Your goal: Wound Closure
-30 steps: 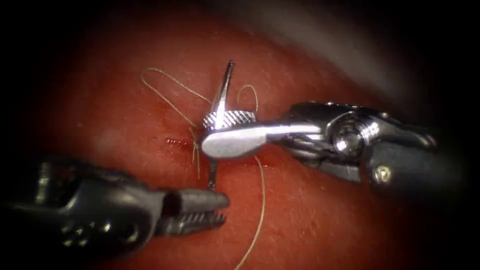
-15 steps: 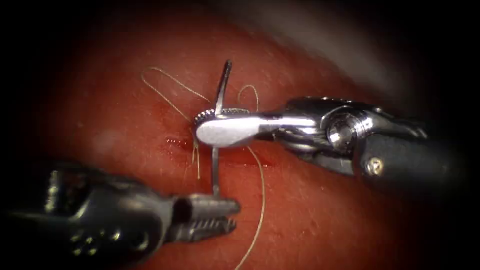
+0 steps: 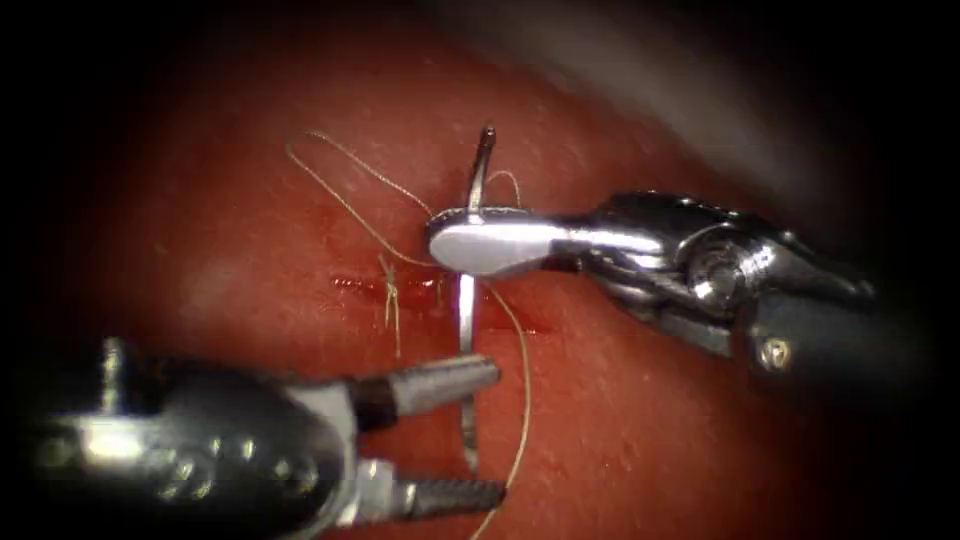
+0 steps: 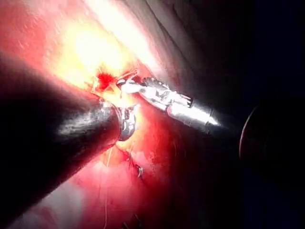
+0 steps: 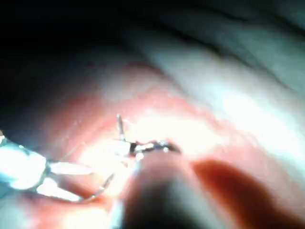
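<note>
My right tool (image 3: 442,246) comes in from the right, jaws shut on the curved needle (image 3: 466,310) about a third of the way down from its upper end. The needle stands free above the tissue (image 3: 250,230), crossing over the cut (image 3: 350,284). Its lower end hangs between the open jaws of my left tool (image 3: 497,432), which touch nothing. Thread (image 3: 522,400) trails down from under the right jaws. In the right wrist view the right tool (image 5: 143,147) grips the needle (image 5: 120,128) and the left tool (image 5: 71,179) stands open. The left wrist view shows the right tool (image 4: 125,87).
A tied stitch with short cut ends (image 3: 389,300) sits on the cut, left of the needle. Loose thread loops (image 3: 335,175) lie on the tissue above it. Red fluid (image 3: 420,295) wets the cut. The left arm's dark shaft (image 4: 66,138) lies close to the wound.
The right jaws closed on the needle while the left jaws, which held its lower end, let go and opened. The needle moved a little to the right with the right tool.
</note>
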`<state>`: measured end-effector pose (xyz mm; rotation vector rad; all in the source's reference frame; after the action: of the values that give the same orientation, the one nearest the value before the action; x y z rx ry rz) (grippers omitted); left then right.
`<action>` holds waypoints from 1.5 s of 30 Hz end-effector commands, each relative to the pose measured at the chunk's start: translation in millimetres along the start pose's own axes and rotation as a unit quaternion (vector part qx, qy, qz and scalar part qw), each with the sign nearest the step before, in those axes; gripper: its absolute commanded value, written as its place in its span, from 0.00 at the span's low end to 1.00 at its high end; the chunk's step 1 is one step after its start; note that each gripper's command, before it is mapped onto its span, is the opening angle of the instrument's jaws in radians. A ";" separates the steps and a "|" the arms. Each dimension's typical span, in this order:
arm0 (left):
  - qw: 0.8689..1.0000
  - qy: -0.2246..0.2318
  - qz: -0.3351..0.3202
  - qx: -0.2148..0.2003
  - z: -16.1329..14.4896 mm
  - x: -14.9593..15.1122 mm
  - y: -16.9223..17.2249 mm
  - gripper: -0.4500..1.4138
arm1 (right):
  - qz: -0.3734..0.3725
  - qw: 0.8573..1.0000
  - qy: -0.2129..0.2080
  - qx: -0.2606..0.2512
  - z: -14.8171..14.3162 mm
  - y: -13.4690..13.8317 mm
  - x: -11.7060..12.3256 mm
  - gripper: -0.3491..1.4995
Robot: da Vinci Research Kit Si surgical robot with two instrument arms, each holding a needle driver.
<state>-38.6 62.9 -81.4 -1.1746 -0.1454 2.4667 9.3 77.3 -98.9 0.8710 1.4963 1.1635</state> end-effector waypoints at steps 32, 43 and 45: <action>0.979 -0.087 -0.151 -0.110 5.4 -10.7 -6.4 0.32 | -0.392 0.918 0.057 -0.037 -1.4 3.2 2.4 0.00; 0.966 -0.191 -0.160 -0.074 7.6 -11.9 -7.2 0.19 | -0.401 0.914 0.053 -0.032 -1.0 2.6 2.4 0.00; 0.960 -0.198 -0.185 -0.068 7.7 -12.0 -7.6 0.16 | -0.400 0.914 0.053 -0.032 -0.9 2.4 2.5 0.00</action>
<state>-34.9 65.8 -66.3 -0.6168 -0.5988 2.3490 7.1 79.8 -97.5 0.0913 1.6511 0.6354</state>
